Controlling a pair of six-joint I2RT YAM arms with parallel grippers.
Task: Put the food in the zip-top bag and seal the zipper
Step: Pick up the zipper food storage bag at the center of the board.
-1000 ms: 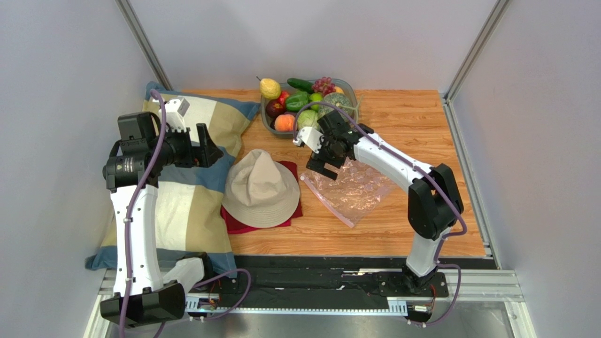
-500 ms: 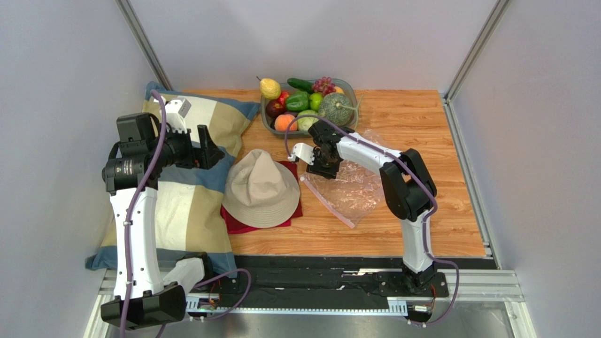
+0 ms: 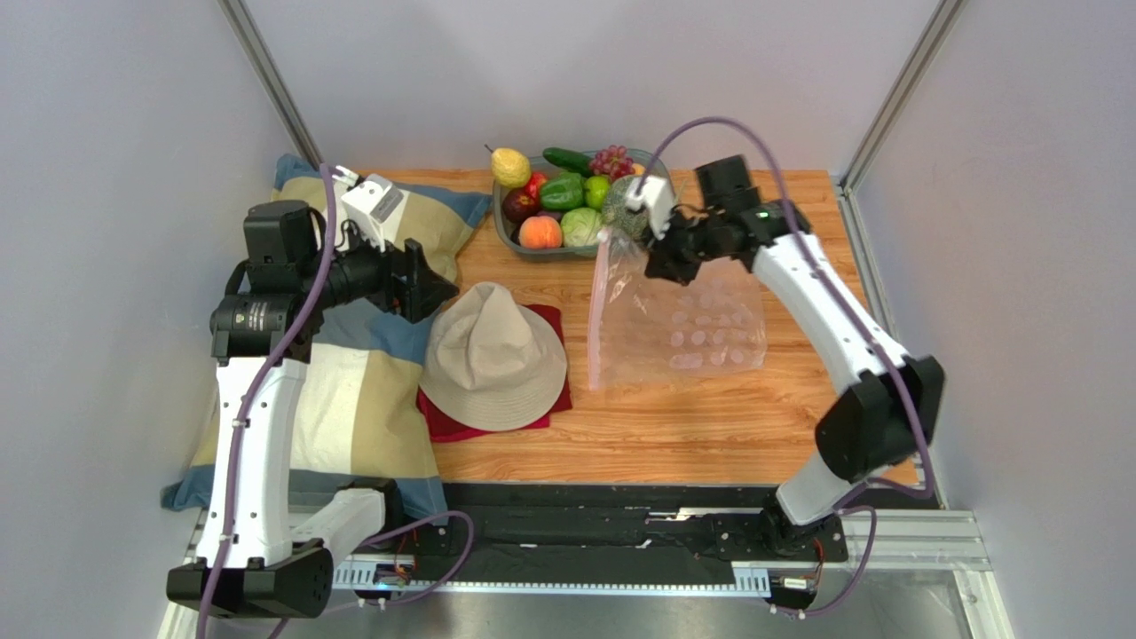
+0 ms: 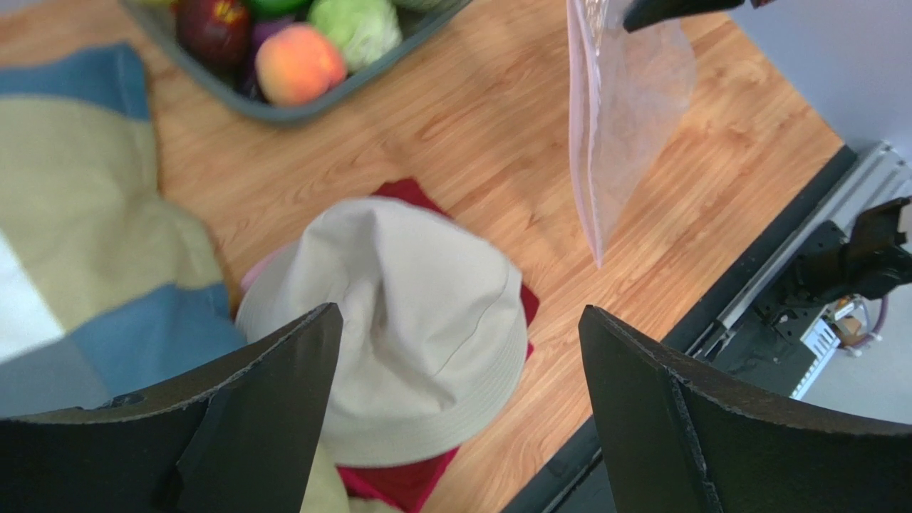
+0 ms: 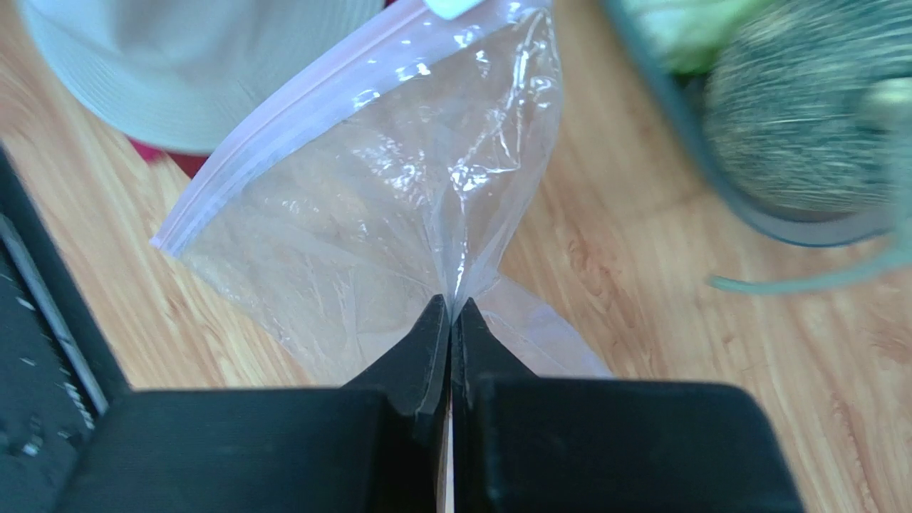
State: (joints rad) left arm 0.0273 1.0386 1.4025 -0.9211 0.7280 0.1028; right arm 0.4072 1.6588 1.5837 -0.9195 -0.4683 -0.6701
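The food (image 3: 562, 196) is heaped in a grey bowl (image 3: 502, 213) at the back of the table; a peach (image 4: 298, 62) and a cabbage (image 4: 358, 26) show in the left wrist view, a green melon (image 5: 803, 112) in the right wrist view. My right gripper (image 3: 658, 256) (image 5: 450, 307) is shut on the clear zip-top bag (image 3: 680, 320) (image 5: 364, 214) and holds it up in front of the bowl. The pink zipper (image 3: 594, 313) (image 5: 300, 107) runs down the bag's left edge. My left gripper (image 3: 434, 285) (image 4: 457, 312) hangs open and empty above the hat.
A beige bucket hat (image 3: 492, 357) lies on a red cloth (image 3: 456, 424) left of the bag. A striped pillow (image 3: 350, 386) fills the table's left side under my left arm. Grey walls close in on both sides.
My right gripper has shut on the bag and lifted it off the table. My left gripper has moved slightly right, toward the hat.
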